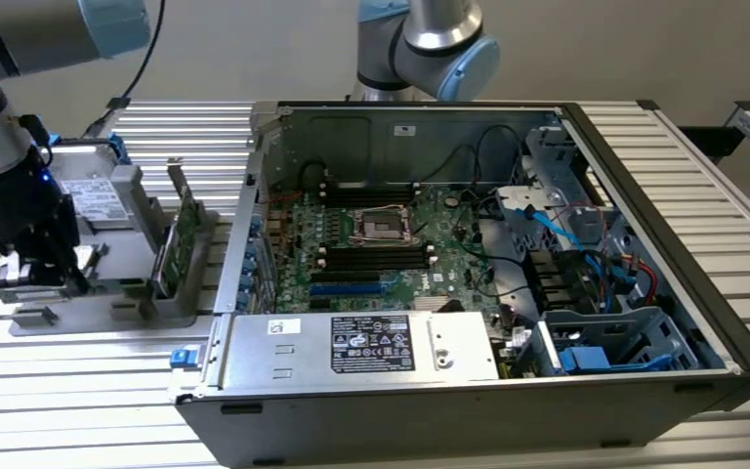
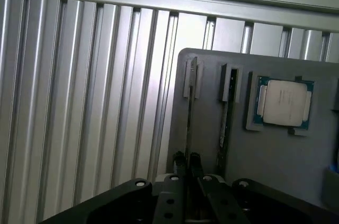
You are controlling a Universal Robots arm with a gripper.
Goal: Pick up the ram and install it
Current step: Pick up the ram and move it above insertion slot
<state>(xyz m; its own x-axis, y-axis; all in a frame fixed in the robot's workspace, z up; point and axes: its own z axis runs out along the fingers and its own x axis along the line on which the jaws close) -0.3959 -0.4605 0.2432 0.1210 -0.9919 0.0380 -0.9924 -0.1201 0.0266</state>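
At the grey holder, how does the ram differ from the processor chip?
The ram is long and thin; the processor chip is square. The ram is held on edge above a narrow slot; the processor chip lies flat, silver lid up. The end effector is at the ram, apart from the processor chip. The processor chip sits in the grey holder; the ram is held just above it.

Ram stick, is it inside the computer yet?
The job isn't finished yet. The ram is in the claw's grip, just above the grey holder. It is lifted, but the black memory slots look empty, so carrying it over and installing are left.
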